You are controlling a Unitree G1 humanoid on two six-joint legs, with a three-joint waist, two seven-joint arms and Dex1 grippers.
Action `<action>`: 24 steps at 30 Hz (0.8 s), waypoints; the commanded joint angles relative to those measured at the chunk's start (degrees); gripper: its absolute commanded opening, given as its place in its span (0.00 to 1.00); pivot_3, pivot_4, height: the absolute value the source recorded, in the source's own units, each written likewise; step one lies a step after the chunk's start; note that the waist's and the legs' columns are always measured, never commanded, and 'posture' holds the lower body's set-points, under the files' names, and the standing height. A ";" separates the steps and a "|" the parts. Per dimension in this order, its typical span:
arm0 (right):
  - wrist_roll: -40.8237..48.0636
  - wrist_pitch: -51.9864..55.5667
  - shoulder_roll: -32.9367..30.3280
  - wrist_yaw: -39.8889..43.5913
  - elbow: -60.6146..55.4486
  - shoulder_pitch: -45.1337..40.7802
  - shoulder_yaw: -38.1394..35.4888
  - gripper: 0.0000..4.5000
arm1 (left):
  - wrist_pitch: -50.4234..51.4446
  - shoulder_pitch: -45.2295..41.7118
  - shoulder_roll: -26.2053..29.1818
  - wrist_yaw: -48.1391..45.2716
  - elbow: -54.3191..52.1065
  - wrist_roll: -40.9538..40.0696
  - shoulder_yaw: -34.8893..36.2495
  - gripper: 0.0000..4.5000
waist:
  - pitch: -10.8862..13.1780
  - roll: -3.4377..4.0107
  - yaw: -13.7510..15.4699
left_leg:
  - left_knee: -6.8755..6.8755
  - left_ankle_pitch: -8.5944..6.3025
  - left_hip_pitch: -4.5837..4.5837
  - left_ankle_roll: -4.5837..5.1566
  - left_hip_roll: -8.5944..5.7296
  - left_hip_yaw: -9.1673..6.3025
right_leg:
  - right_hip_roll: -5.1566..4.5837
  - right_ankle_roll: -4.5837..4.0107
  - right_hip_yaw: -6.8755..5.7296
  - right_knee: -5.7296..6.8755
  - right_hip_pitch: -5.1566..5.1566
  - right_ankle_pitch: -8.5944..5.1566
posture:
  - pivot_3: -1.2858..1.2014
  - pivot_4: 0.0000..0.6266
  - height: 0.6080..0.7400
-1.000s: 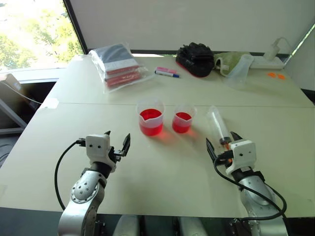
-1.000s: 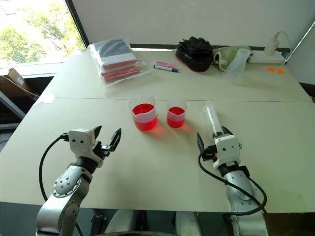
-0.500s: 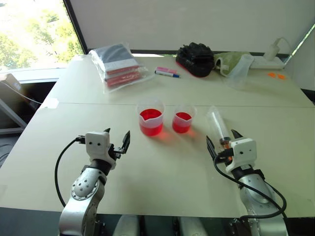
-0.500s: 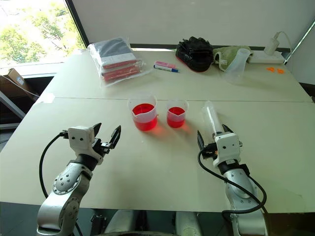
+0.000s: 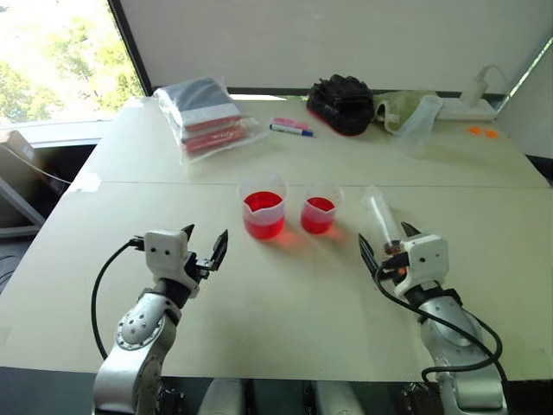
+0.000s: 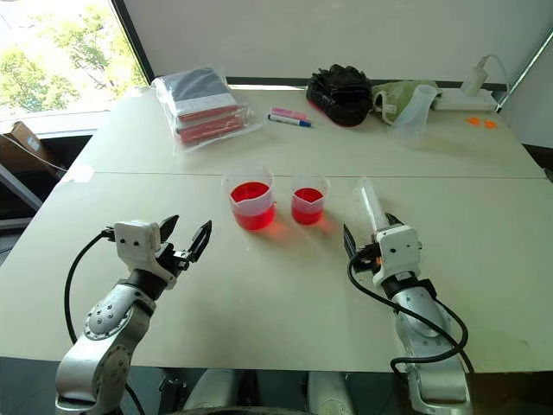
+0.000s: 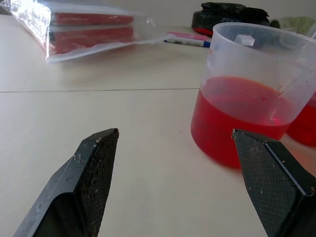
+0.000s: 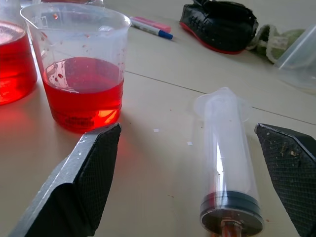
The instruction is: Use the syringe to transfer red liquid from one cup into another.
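Note:
Two clear cups of red liquid stand mid-table, the wider cup to the left of the narrower cup. To their right the clear syringe lies flat on the table, empty. Its black seal and orange near end point at my right gripper. That gripper is open, its fingers astride the syringe's near end without touching it. My left gripper is open and empty, hovering just left of and nearer than the wider cup.
At the back of the table lie a clear bag of flat packets, two markers, a black bundle, a green cloth and a frosted beaker on its side. A white power strip sits at the far right.

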 commanded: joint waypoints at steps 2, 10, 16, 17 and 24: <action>4.63 2.37 -3.72 4.97 0.19 -3.08 -2.68 0.99 | 6.99 -2.34 8.13 -9.80 -0.60 -11.78 5.46 0.86 | 0.00 -0.01 0.01 | 0.01 0.00 0.00 0.00 -0.01 -0.01 | -0.01 0.00 -0.01 -0.01 0.03 0.00 | 0.52 0.24 0.78; 16.56 14.30 -14.23 16.17 2.90 -13.13 -6.62 0.99 | 18.34 -6.14 29.02 -29.48 5.19 -28.58 12.22 0.86 | 0.06 0.02 -0.07 | 0.00 0.00 0.04 0.00 0.00 -0.05 | -0.01 -0.01 -0.06 -0.05 0.07 -0.01 | 0.52 0.24 0.78; 20.76 22.64 -19.79 18.98 5.46 -19.69 -7.01 0.99 | 20.13 -11.66 38.27 -38.76 11.07 -32.42 14.89 0.86 | 0.08 0.00 0.07 | -0.04 -0.01 -0.01 0.02 0.00 -0.07 | -0.04 -0.01 -0.08 -0.16 0.06 -0.01 | 0.52 0.24 0.78; 20.34 25.10 -21.49 18.96 5.92 -20.92 -6.45 0.99 | 20.74 -12.69 40.44 -41.07 11.75 -33.06 15.17 0.86 | 0.09 0.00 0.05 | -0.04 -0.02 -0.01 0.03 0.00 -0.07 | -0.05 -0.01 -0.07 -0.16 0.06 -0.01 | 0.52 0.24 0.78; 20.12 32.97 -29.87 22.83 8.88 -26.38 -3.07 0.99 | 20.93 -18.83 49.61 -51.50 15.08 -33.01 13.33 0.86 | 0.13 0.00 -0.06 | -0.12 -0.02 -0.03 0.03 0.01 -0.07 | -0.06 -0.02 -0.07 -0.22 0.01 -0.01 | 0.52 0.24 0.78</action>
